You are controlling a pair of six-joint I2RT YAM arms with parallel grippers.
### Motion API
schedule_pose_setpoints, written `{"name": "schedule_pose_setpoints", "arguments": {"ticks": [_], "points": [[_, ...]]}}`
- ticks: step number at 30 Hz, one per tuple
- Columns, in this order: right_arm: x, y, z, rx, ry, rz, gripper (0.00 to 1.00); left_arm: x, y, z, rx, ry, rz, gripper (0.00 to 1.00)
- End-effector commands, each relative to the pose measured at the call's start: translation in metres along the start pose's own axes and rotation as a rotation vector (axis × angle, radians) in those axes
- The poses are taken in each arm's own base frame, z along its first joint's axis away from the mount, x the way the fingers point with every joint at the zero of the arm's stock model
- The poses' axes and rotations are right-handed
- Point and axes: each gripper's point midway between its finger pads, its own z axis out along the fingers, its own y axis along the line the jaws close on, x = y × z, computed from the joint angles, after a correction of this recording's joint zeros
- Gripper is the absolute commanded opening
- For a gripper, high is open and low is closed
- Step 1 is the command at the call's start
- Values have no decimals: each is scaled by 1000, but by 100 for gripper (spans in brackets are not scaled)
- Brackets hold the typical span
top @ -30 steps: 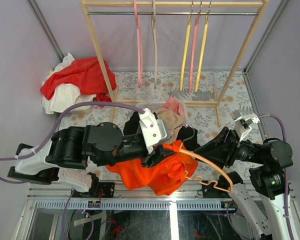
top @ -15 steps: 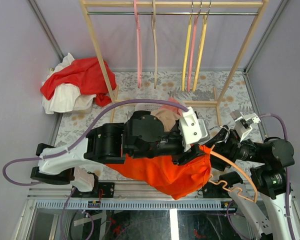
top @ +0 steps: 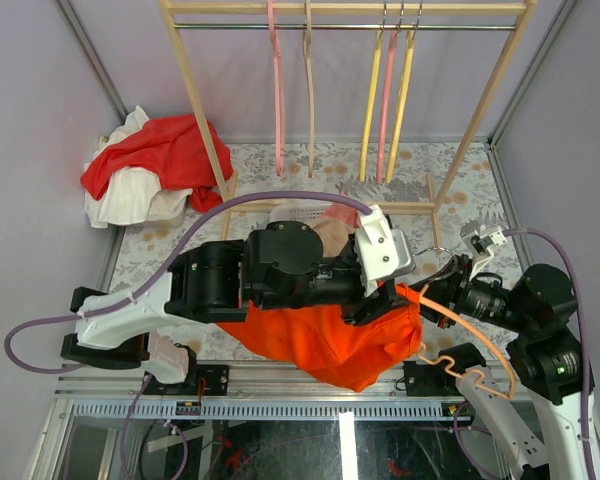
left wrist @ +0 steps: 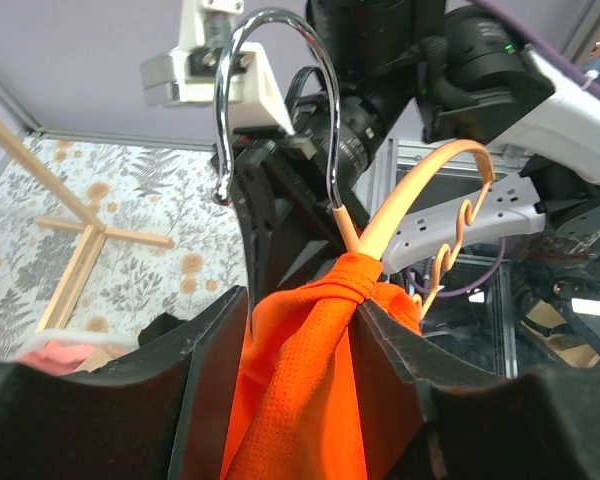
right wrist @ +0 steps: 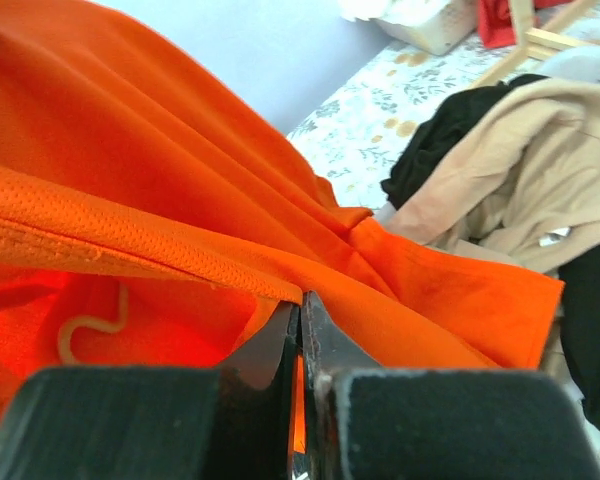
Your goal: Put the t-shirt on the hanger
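Note:
The bright orange t-shirt [top: 320, 340] hangs bunched under my left arm near the table's front edge. My left gripper [top: 385, 300] is shut on a fold of it right at the hanger's neck, and the left wrist view shows the cloth [left wrist: 300, 380] pinched between the jaws [left wrist: 300, 320]. The peach hanger [top: 470, 330] sticks out to the right, its silver hook [left wrist: 280, 60] up and its wavy bar low. My right gripper [top: 442, 290] is shut. In the right wrist view its jaws [right wrist: 301, 305] are pressed together under the t-shirt [right wrist: 180, 170].
A wooden rack [top: 205, 110] at the back holds pink, tan and yellow hangers [top: 372, 110]. A red cloth on white cloths [top: 155, 150] lies at the back left. A tan garment [right wrist: 500, 170] and black clothes lie in the middle behind the arms.
My left arm has swung right, carrying the t-shirt and the hanger with it. The right arm has moved down a little and the hanger has kept about the same tilt.

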Motion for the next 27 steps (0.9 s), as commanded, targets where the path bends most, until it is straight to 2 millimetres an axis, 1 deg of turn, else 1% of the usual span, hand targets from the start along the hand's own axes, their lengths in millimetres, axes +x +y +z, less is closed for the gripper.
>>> {"name": "schedule_pose_setpoints", "arguments": {"ticks": [1,5,10,12,14,17,20,23,25,27], "points": [[-8,-19,-5,140,-27,-27,0,-41,8,-35,-29,-160,-25,0],[-15,-14,-8,151,-51,-46,0,-34,11,-50,-43,-153,-35,0],[-20,-6,-13,149,-68,-67,0,-19,15,-67,-59,-129,-43,0],[-21,-6,-16,167,-71,-74,0,-12,15,-73,-61,-119,-48,0],[-22,-6,-19,182,-71,-82,0,-8,20,-80,-90,-112,-55,0],[-20,-3,-21,184,-62,-87,0,-2,33,-89,-163,-101,-62,0],[-13,-7,-25,211,-49,-84,0,-5,44,-100,-220,-127,-65,0],[-2,-14,-28,243,-29,-68,0,-11,54,-113,-275,-165,-65,0],[6,-17,-27,240,-13,-53,0,-18,58,-122,-293,-200,-62,0],[12,-15,-23,199,0,-31,0,-27,55,-126,-271,-244,-58,0]]}}
